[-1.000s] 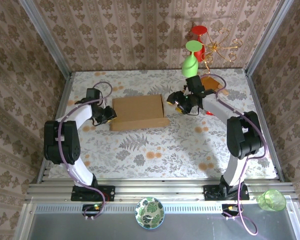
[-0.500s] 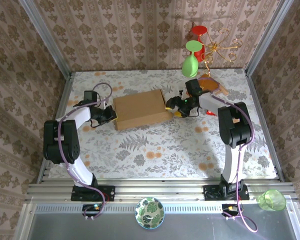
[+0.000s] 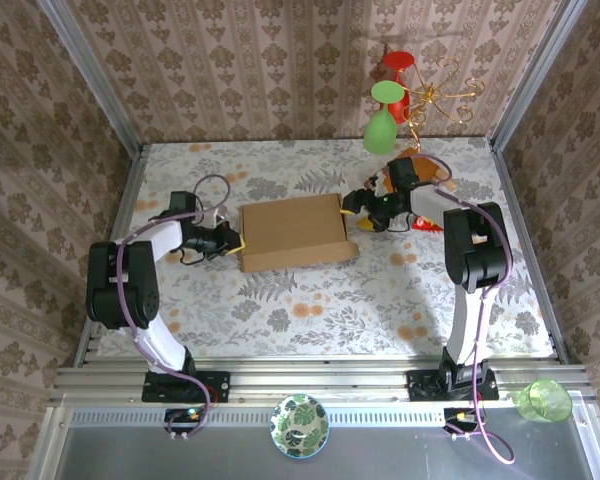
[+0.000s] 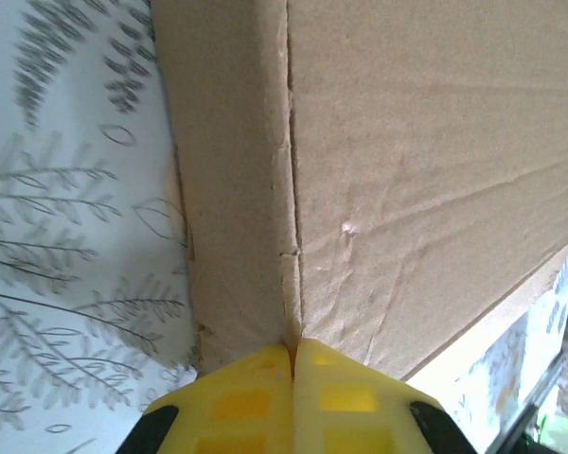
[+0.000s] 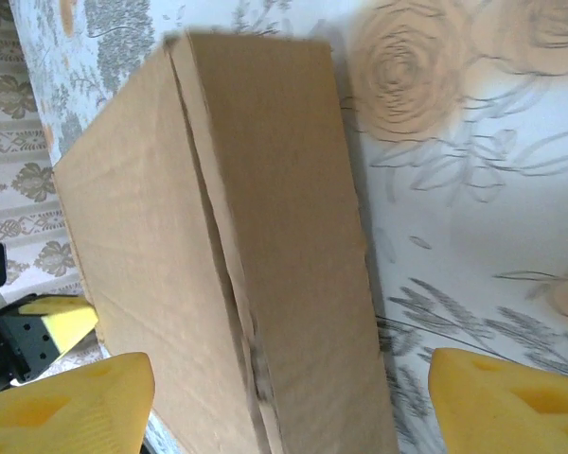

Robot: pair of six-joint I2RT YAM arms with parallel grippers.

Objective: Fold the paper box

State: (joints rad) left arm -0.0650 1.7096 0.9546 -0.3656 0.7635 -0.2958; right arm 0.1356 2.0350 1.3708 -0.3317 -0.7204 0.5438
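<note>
**On the floral bench, the box has slid right**

Between the two arms, the paper box (image 3: 292, 232) lies closed and flat on the bench (image 3: 310, 300), farther right than a second ago and turned slightly. The flap that stuck out along its near side then is still sticking out.

The left tool (image 3: 237, 243) has followed it to the right. Its yellow fingers (image 4: 256, 402) are pressed together with nothing between them, and their tips butt against a crease on the box's left side.

The right tool (image 3: 362, 212) has stayed in about the same place and spread wider. In the right wrist view its fingers (image 5: 66, 397) stand far apart, holding nothing, with the box's right end just ahead of the gap.

So the box sits between the tools, touching the left one and just beside the right one.
</note>
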